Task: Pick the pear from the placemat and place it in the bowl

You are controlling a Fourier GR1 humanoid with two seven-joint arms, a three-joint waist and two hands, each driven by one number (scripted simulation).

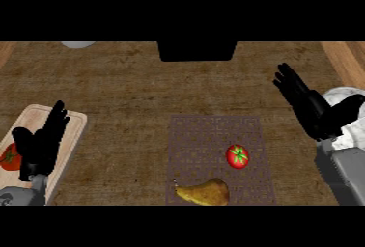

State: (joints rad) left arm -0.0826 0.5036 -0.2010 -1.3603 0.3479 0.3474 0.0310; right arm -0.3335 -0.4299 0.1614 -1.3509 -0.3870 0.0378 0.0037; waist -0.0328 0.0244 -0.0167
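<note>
From my remote station I look steeply down on a brown counter (128, 87). The pear (204, 192) lies on its side at the near edge of the dark latticed placemat (206, 135), its stem end pointing toward the left, untouched by either hand. A red tomato (238, 156) with a green star-shaped calyx sits on the same mat, just beyond the pear and slightly to its right, apart from it.

My right hand (314, 108) hovers at the right side of the view, fingers straight and held together, thumb spread off to the side, holding nothing. It partly covers the white bowl (348, 94), which sits at the right edge of the counter, well apart from the mat. The hand stands between my line of sight and much of the bowl, so I cannot tell what the bowl contains.

My left hand (41, 142) rests at the left side, fingers straight and pointing up the view, empty, over a pale wooden cutting board (75, 130). A second red tomato (8, 157) lies on that board, partly hidden behind the hand.

At the far edge a black box-like object (197, 50) stands in the middle, and a pale grey rounded thing (77, 45) shows only partly to its left. A strip of lighter wood (345, 60) runs along the upper right corner.
</note>
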